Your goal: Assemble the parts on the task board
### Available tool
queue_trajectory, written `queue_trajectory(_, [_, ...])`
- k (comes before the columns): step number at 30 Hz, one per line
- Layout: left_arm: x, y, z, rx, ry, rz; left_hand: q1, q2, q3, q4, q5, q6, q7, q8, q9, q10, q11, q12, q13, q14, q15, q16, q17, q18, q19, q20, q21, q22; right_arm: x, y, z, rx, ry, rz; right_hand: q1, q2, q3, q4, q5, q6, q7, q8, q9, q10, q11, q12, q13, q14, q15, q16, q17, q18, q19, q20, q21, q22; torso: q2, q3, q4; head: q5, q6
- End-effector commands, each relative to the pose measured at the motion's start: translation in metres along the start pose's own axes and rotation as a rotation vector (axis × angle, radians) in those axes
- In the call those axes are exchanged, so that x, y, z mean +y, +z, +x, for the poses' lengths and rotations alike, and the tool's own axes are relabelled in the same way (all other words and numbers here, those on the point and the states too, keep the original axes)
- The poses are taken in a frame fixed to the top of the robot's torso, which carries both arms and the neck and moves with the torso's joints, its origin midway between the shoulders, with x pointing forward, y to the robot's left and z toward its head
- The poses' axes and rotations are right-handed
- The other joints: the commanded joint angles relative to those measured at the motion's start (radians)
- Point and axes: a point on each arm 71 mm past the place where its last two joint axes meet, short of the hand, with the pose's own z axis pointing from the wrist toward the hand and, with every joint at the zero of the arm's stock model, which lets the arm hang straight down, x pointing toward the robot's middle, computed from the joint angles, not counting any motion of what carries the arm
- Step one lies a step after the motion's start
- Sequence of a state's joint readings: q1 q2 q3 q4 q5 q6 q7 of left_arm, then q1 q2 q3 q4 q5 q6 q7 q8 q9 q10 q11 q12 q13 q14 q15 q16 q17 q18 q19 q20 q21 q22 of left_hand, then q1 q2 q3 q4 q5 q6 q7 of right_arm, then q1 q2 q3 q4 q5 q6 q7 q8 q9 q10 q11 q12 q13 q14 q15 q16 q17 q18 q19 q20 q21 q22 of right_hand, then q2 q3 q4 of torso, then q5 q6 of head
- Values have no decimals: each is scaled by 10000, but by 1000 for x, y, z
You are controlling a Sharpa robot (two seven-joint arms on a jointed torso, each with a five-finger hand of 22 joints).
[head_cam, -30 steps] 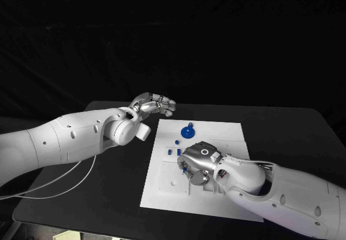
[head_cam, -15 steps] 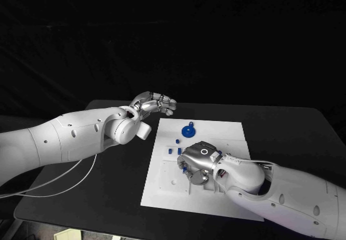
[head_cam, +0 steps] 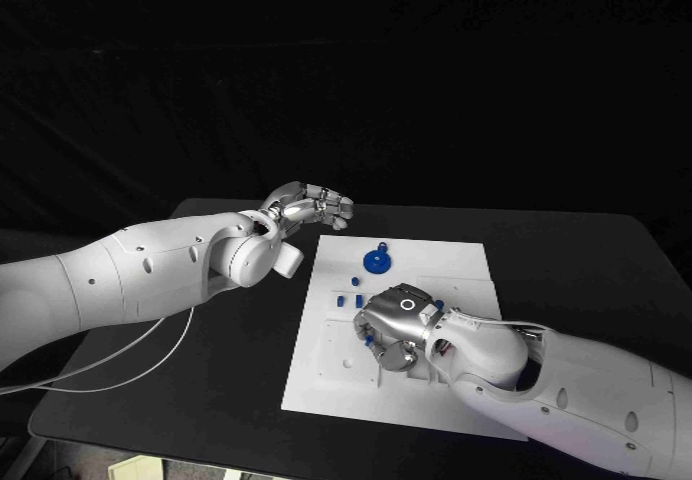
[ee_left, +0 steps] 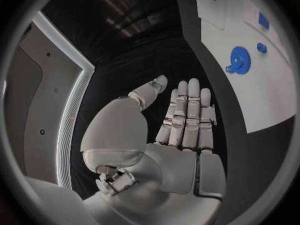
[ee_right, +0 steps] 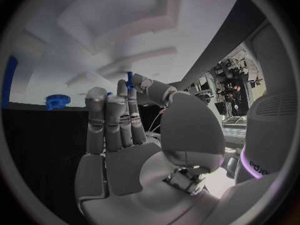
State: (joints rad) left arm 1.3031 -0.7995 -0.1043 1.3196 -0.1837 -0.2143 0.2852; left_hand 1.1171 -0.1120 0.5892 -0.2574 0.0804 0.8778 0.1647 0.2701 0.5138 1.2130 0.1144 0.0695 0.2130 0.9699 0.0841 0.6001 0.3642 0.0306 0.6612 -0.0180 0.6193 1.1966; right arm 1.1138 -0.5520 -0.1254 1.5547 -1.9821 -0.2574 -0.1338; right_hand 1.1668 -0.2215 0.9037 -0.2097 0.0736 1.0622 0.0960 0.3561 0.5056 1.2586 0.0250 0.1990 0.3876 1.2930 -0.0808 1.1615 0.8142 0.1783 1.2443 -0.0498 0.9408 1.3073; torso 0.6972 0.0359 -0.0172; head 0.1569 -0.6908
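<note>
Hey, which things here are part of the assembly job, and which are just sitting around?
Part of the job:
task board
blue gear
small blue pieces
blue peg, pinched by the right hand

Just there:
black table
left hand, holding nothing

The table (head_cam: pixel 577 260) is black. The board (head_cam: pixel 433 260) is white. The gear (head_cam: pixel 375 264) and the small parts (head_cam: pixel 346 301) are blue. Both arms are white, and the left hand (head_cam: pixel 306 210) and the right hand (head_cam: pixel 395 318) are silver. The pin (ee_right: pixel 130 80) is blue.
</note>
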Motion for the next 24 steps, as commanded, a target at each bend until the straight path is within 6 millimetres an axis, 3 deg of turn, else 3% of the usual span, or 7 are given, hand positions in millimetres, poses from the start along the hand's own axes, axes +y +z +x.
queue_trajectory(1, [-2,1,1,49,-81,82,-51,-17,8,8,39,-63,2,57,-14,-59,15,2,-13,79,21,-37,11,-27,-8,44,-50,14,2,0,1,147,-107,-99,48,38,-16,32,61,36,23,26,-6,557,-22,42,16,17,-75,-49,-7,835,4,-73,38,163,1,3,1,6,-12])
queue_trajectory(24, [-2,0,1,106,-94,36,-53,-25,6,12,37,-72,5,56,-18,-70,19,0,-15,77,25,-64,36,-28,-13,46,-62,24,5,6,11,767,-378,13,0,58,-68,11,148,20,30,11,11,539,-12,0,37,3,-66,-68,-11,835,-19,-66,25,167,4,4,7,-16,-49])
